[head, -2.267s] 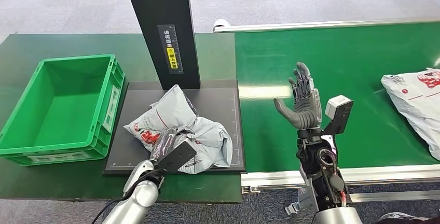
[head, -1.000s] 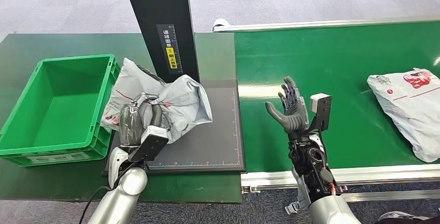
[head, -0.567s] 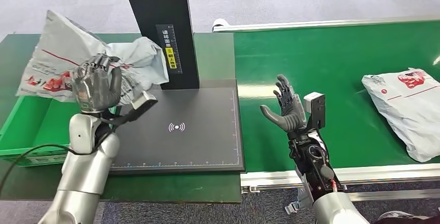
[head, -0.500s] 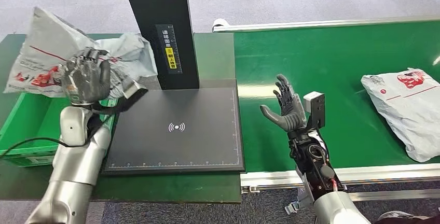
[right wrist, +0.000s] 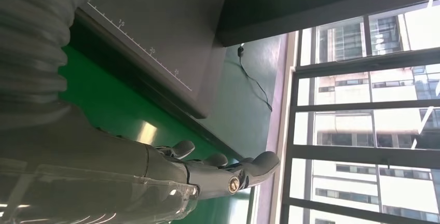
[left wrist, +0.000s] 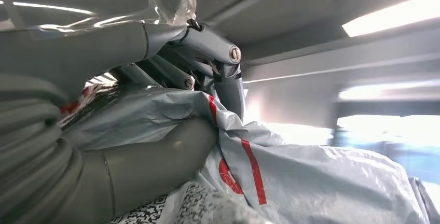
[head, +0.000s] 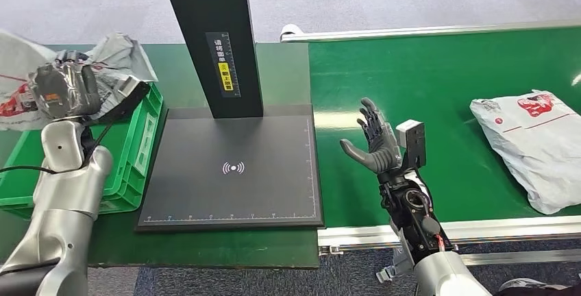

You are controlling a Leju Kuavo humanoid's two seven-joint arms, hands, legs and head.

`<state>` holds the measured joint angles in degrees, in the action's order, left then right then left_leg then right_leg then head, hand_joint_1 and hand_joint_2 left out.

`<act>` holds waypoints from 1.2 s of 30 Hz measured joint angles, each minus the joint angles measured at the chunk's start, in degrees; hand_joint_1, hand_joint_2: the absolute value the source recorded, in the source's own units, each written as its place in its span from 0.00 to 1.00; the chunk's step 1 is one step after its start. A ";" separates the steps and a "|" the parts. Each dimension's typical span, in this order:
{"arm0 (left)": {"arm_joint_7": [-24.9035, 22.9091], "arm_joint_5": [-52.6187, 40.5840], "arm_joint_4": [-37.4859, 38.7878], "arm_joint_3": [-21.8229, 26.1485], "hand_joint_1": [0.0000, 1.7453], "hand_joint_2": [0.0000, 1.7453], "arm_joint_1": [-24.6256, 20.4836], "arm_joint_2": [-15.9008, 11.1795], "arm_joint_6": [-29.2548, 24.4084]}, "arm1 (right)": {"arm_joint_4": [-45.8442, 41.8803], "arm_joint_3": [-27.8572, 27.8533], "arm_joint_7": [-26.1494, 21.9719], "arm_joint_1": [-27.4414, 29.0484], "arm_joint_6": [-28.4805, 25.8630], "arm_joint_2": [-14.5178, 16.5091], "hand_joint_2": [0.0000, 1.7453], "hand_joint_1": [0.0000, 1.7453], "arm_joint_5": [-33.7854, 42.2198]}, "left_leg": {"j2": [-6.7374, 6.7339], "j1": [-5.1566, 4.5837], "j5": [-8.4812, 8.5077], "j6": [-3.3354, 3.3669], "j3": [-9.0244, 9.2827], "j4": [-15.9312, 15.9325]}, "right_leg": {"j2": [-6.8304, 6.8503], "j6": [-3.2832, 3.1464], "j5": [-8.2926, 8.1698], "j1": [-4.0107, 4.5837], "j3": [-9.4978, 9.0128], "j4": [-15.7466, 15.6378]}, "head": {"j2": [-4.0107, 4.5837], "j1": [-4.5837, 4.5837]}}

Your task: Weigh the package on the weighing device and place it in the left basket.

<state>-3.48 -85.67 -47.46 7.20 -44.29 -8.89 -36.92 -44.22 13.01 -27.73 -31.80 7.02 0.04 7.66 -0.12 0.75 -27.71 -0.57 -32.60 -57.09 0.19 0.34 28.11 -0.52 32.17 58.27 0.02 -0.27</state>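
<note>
Above the green plastic basket (head: 140,146), left hand (head: 63,90) grips crumpled grey plastic package (head: 116,53) with red markings; right hand (head: 375,146) raised, fingers spread, empty.

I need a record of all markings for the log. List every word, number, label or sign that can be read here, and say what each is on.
"15" and "20": ruler marks along the edge of the weighing platform.
Wireless-signal symbol, no words: centre of the weighing platform.
Vertical Chinese label on the black column: too small to read.
Red print on the held package in the left hand and on the package on the conveyor: unreadable.
</note>
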 joint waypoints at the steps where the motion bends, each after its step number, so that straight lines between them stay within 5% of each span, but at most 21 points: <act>1: -4.26 -1.42 3.20 0.19 1.00 1.00 -1.54 -1.13 1.45 | 0.04 0.11 0.16 -0.04 -0.20 0.10 1.00 0.00 -0.16 | -0.05 0.01 0.01 -0.01 0.01 0.00 | -0.04 -0.02 -0.01 0.01 0.03 0.03 | 0.00 0.01; 7: -22.32 -2.95 18.35 -1.35 1.00 1.00 -8.04 -7.56 24.17 | 1.26 0.92 0.72 -1.41 0.13 1.19 1.00 0.00 -1.63 | -0.20 0.05 0.06 -0.09 0.02 0.01 | -0.20 -0.05 -0.02 0.05 0.19 0.19 | 0.01 0.01; 10: -25.54 -2.97 22.54 -3.33 1.00 1.00 -8.76 -9.55 33.61 | 2.22 1.30 0.78 -2.24 0.67 1.88 1.00 0.00 -2.16 | -0.21 0.05 0.06 -0.10 -0.02 0.01 | -0.20 -0.05 -0.01 0.05 0.21 0.18 | 0.00 -0.01; 15: -26.95 -2.99 26.37 -8.62 1.00 1.00 -8.88 -10.14 38.63 | 3.36 1.57 0.52 -3.07 1.05 2.60 1.00 0.00 -2.38 | -0.20 0.02 0.06 -0.10 -0.06 0.00 | -0.20 -0.05 -0.02 0.01 0.20 0.14 | 0.01 -0.02; 19: -27.39 -2.99 27.98 -10.74 0.00 1.00 -8.88 -9.94 40.21 | 4.27 1.74 0.41 -3.68 1.36 2.86 1.00 0.00 -2.47 | -0.22 0.01 0.06 -0.10 -0.05 -0.01 | -0.21 -0.07 -0.05 0.01 0.22 0.14 | 0.01 -0.01; 23: -27.35 -3.00 28.55 -12.85 0.00 1.00 -8.92 -9.58 36.14 | 4.82 1.93 0.21 -3.89 1.40 2.92 1.00 0.00 -2.52 | -0.16 0.03 0.07 -0.10 -0.04 -0.02 | -0.19 -0.07 -0.05 0.02 0.24 0.15 | 0.00 -0.01; 27: -23.99 -2.74 28.47 -14.09 0.00 0.00 -8.98 -8.90 20.83 | 4.89 2.01 -0.08 -3.62 1.30 2.69 1.00 0.00 -2.10 | -0.18 0.03 0.07 -0.10 -0.04 -0.02 | -0.20 -0.07 -0.05 0.02 0.26 0.15 | -0.01 -0.01; 31: -11.57 1.33 26.29 -13.75 0.00 0.00 -9.14 -7.15 1.95 | 4.00 2.01 -0.03 -2.49 1.18 1.83 1.00 0.00 -1.08 | -0.12 0.00 0.07 -0.10 -0.05 -0.04 | -0.17 -0.07 -0.05 -0.02 0.23 0.14 | 0.00 -0.02; 34: -1.33 4.47 19.68 -11.96 0.00 0.00 -7.97 -5.19 -1.06 | 3.03 2.01 0.21 -1.65 1.12 1.20 1.00 0.00 -0.50 | -0.18 -0.03 0.06 -0.10 -0.06 -0.06 | -0.19 -0.07 -0.06 -0.04 0.22 0.14 | 0.01 -0.01; 36: 0.88 4.62 15.86 -10.90 0.00 0.00 -7.38 -4.26 -1.09 | 2.62 2.01 0.34 -1.25 1.12 0.87 1.00 0.00 -0.39 | -0.23 -0.03 0.06 -0.10 -0.06 -0.06 | -0.21 -0.07 -0.06 -0.04 0.23 0.14 | 0.01 -0.01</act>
<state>-2.60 -81.05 -31.60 -3.70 -51.67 -13.15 -38.01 -41.60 15.02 -27.39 -33.05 8.13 0.91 7.27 -0.35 0.72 -27.66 -0.66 -32.66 -57.15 -0.02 0.28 28.05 -0.56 32.41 58.40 0.02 -0.28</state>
